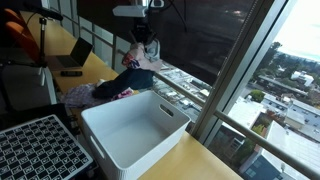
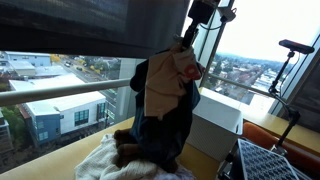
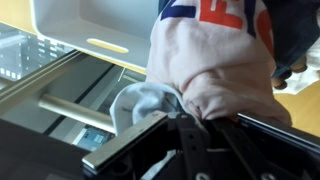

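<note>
A robot gripper (image 1: 146, 38), jaws clamped on a pink and navy garment (image 1: 142, 58), holds it hanging down to a clothes pile (image 1: 92, 94), seemingly mid-lift; with a white bin (image 1: 140, 150) at the garment's 6 o'clock, the next move calls for more height to clear the rim.

Daylight pours in through your windows (image 2: 255, 55) and blows out the sky in both exterior views. Against it the hanging clothes (image 2: 165, 105) look backlit and shadowed. Your wrist view is soft, blurred close up and dim along its bottom edge.
</note>
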Action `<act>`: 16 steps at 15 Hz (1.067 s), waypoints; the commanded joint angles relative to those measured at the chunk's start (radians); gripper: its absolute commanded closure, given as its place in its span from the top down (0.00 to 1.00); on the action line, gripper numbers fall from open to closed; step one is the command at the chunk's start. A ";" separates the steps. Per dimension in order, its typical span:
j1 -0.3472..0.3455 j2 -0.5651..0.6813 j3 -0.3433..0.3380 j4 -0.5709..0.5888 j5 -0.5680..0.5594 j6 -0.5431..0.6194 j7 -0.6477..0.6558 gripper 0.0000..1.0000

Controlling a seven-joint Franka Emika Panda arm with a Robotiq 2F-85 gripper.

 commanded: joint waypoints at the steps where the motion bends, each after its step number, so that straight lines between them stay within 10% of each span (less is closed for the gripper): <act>1: -0.058 -0.077 -0.049 0.063 0.002 -0.028 -0.015 0.03; 16: -0.189 -0.288 -0.177 0.205 0.034 -0.107 -0.127 0.03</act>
